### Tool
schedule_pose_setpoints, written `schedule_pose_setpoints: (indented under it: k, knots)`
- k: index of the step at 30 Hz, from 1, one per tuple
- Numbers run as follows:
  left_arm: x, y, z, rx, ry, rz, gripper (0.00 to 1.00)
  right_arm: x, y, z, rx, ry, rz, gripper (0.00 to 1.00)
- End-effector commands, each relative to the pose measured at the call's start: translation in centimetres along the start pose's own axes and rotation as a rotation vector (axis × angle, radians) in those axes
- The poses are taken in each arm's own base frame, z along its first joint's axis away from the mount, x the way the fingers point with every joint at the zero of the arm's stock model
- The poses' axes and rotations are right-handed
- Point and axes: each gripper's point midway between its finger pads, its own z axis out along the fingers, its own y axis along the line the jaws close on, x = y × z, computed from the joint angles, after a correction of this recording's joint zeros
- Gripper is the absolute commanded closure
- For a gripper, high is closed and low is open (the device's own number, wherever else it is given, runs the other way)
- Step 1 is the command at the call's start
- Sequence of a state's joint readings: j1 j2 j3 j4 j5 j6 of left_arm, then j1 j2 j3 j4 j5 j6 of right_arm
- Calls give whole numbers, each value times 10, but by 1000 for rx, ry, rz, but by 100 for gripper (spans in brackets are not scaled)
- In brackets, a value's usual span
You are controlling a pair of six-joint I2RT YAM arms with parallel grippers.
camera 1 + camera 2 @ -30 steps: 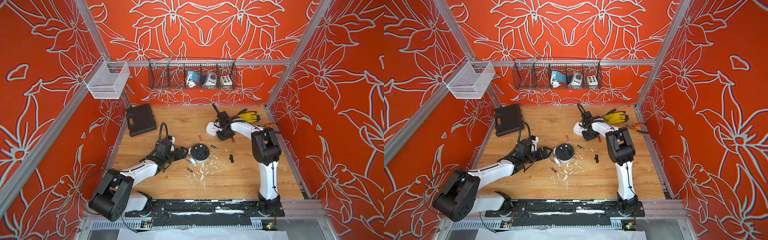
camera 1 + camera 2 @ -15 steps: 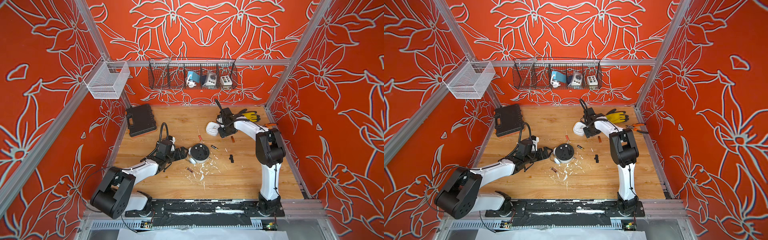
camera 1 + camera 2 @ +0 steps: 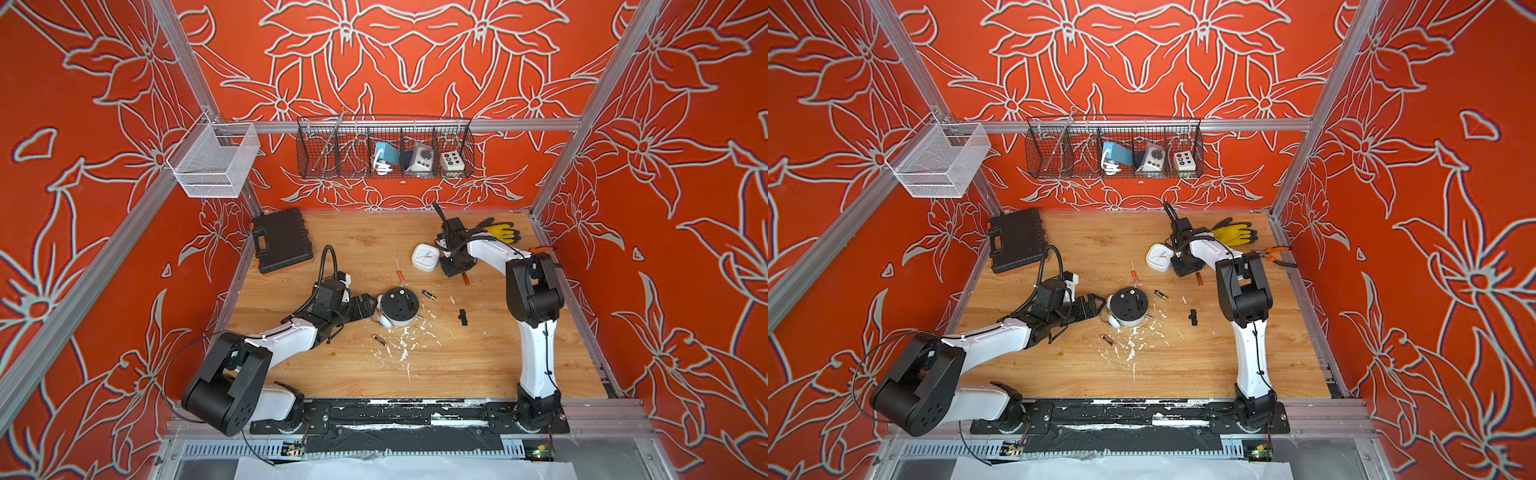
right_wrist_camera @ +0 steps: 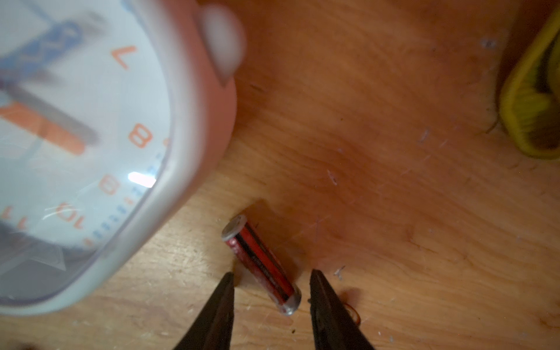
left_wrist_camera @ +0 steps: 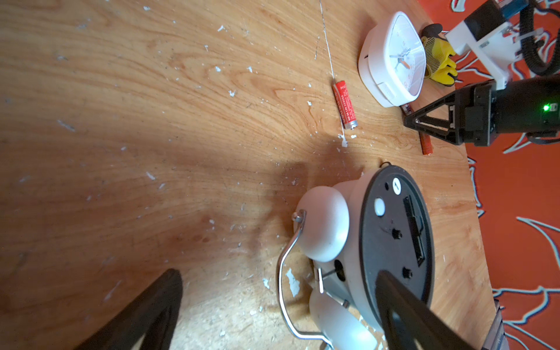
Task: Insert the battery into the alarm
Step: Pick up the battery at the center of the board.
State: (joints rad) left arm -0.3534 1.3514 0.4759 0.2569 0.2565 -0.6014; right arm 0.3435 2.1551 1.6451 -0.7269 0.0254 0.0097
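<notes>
A round twin-bell alarm [image 3: 399, 305] [image 3: 1128, 305] lies face down mid-table, its black back [image 5: 391, 236] up with an empty battery slot. My left gripper [image 3: 368, 305] [image 5: 278, 306] is open wide at its bell side, one finger over the black back, the other beside the wire handle. A red battery [image 4: 262, 263] lies flat on the wood next to a white square clock [image 3: 426, 257] [image 4: 75, 136]. My right gripper [image 3: 455, 270] [image 4: 271, 272] is low over it, open, a fingertip on each side and a gap at both.
Loose batteries lie about: a red one [image 3: 400, 276], an orange one [image 3: 466, 279], dark ones [image 3: 429, 295] [image 3: 379, 340]. A small black cover [image 3: 462, 316] lies right of the alarm. Yellow gloves [image 3: 500, 232], pliers [image 3: 1277, 255] and a black case [image 3: 282, 241] lie along the table's edges.
My right gripper has slid off the white clock toward the near right and now stands beside it. The left arm and the round alarm have not moved.
</notes>
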Motion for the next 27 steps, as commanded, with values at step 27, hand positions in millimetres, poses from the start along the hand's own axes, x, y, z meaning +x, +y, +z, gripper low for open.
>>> schedule_pose_setpoints:
  k: [27]
  knots:
    - [-17, -20, -9, 67, -62, 27, 7, 43, 99, -108, -363, -108, 55, 86]
